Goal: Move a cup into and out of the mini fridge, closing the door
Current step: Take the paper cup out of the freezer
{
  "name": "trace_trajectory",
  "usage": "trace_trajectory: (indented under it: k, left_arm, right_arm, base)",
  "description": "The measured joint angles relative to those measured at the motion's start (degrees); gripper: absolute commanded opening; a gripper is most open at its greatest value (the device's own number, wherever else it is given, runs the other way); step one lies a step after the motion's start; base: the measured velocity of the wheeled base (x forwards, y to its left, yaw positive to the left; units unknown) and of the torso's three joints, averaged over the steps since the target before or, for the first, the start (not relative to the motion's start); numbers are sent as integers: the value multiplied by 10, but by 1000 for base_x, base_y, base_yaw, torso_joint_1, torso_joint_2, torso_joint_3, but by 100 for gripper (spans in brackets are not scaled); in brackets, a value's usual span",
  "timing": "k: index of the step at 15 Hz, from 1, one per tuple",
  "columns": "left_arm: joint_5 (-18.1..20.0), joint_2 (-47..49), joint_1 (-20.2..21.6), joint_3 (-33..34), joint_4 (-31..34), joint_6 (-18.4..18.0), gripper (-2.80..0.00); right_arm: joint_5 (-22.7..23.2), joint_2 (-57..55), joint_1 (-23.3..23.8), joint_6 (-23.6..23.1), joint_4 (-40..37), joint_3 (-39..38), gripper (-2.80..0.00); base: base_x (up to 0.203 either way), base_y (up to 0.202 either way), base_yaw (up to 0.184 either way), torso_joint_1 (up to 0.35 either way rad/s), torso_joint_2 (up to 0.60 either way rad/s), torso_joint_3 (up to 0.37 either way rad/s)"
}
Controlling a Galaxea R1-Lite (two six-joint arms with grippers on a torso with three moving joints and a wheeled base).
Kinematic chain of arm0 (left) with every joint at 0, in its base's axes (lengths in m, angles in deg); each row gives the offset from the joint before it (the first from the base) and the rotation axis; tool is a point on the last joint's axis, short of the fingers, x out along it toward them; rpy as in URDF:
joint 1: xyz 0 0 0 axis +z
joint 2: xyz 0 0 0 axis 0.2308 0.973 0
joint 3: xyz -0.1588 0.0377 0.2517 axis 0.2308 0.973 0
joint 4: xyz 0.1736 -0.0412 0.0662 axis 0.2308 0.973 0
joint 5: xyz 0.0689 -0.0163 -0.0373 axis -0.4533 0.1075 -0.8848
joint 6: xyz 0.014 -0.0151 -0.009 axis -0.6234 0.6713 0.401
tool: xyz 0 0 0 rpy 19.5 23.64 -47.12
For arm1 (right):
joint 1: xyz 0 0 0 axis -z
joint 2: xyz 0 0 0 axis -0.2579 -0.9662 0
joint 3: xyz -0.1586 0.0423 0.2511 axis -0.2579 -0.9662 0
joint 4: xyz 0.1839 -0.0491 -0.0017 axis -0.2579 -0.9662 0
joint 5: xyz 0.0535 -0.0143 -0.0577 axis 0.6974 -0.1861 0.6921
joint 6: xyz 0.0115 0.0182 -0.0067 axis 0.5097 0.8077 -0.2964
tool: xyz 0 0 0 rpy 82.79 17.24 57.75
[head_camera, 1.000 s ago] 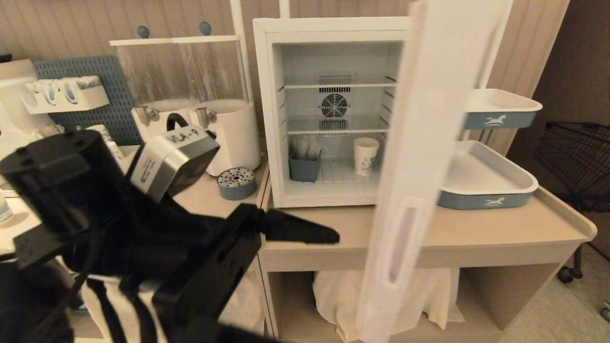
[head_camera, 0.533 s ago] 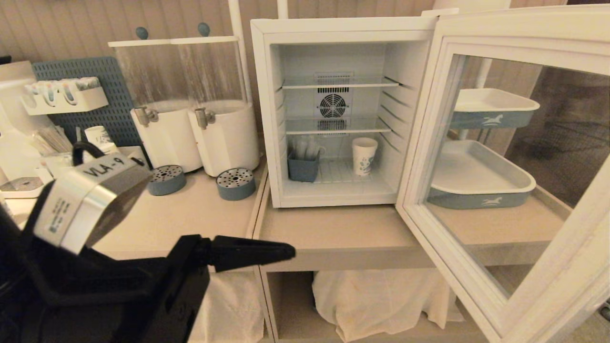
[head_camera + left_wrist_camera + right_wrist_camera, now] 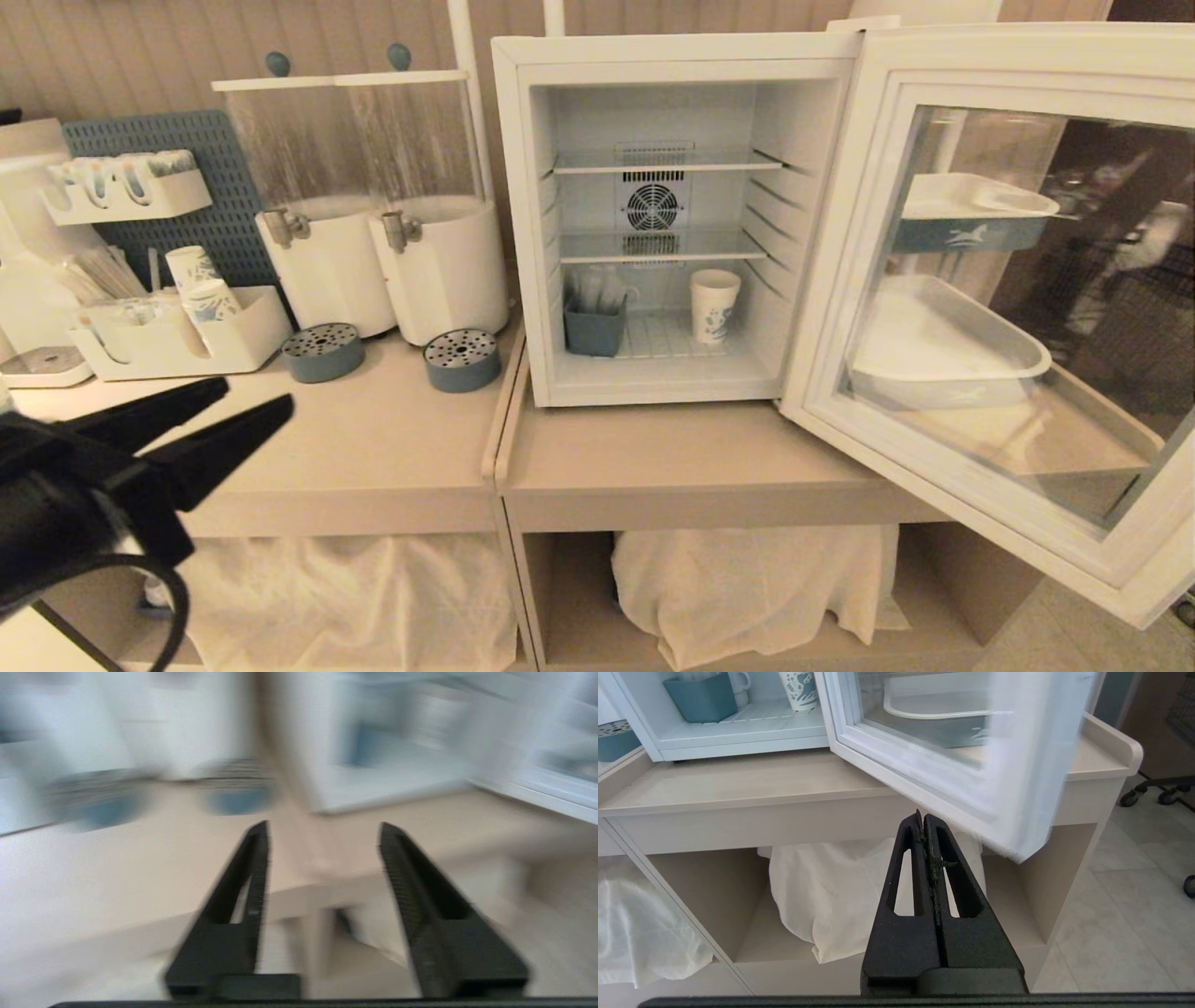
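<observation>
The mini fridge [image 3: 653, 51] stands open on the counter, and its lower front edge shows in the right wrist view [image 3: 738, 746]. The cup [image 3: 714, 306] stands upright on the bottom wire shelf inside, at the right; its lower part also appears from the right wrist [image 3: 799, 690]. The door [image 3: 1027, 65] is swung wide to the right, its glass panel [image 3: 896, 760] reaching out over the counter's front edge. My left gripper [image 3: 254, 397] hovers at the lower left, far from the fridge, open [image 3: 323, 828] and empty. My right gripper [image 3: 923, 815] hangs shut below the door's lower corner.
A blue bin [image 3: 595, 327] sits left of the cup inside the fridge. Two white drink dispensers [image 3: 448, 271], two round drip trays [image 3: 462, 359] and an organiser with paper cups [image 3: 177, 341] crowd the left counter. Tiered trays [image 3: 943, 345] stand behind the door. White cloth [image 3: 747, 588] fills the lower shelf.
The door has swung from edge-on to wide open at the right. My left arm has pulled back from the middle of the counter to the lower left.
</observation>
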Motion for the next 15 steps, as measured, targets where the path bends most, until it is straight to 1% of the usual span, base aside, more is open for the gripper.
trace_trajectory:
  k: [1,2,5,6,7,8,9,10,11,12,13,14,15]
  left_arm:
    - [-41,-28,9,-2,27,-3,-280]
    - [-72,-54,14,-7,56,-5,-280]
    - [-153,-165,26,-34,179,-1,-280]
    - [-177,-202,36,-44,224,2,-280]
    - [-194,-236,54,-50,269,7,-280]
    - [-203,-266,82,-55,305,13,-280]
    - [-200,-293,114,-58,338,24,-280]
    - [-197,-318,148,-62,383,48,-280]
    - [-196,-338,171,-64,435,84,-280]
    - [-197,-352,180,-72,484,118,-280]
    - [-196,-362,186,-89,522,141,-280]
    - [-192,-370,194,-109,548,151,-280]
    - [-185,-377,212,-130,572,155,-280]
  right_arm:
    - [0,0,0,0,0,0,-280]
    - [0,0,0,0,0,0,-280]
    - [0,0,0,0,-1,0,-280]
    - [0,0,0,0,0,0,-280]
    - [0,0,0,-1,-1,0,-280]
    - [0,0,0,0,-1,0,-280]
    - [0,0,0,-1,-1,0,-280]
    - [0,0,0,-1,-1,0,-280]
    - [0,0,0,-1,-2,0,-280]
    - [-1,0,0,-1,-3,1,-280]
    - [-1,0,0,-1,-5,1,-280]
    - [-1,0,0,-1,-10,2,-280]
    - [-1,0,0,-1,-10,3,-280]
  base:
    - [0,0,0,0,0,0]
    - [0,0,0,0,0,0]
    - [0,0,0,0,0,0]
    - [0,0,0,0,0,0]
    - [0,0,0,0,0,0]
    - [0,0,0,0,0,0]
    - [0,0,0,0,0,0]
    - [0,0,0,0,0,0]
    - [0,0,0,0,0,0]
    - [0,0,0,0,0,0]
    - [0,0,0,0,0,0]
    - [0,0,0,0,0,0]
    - [0,0,0,0,0,0]
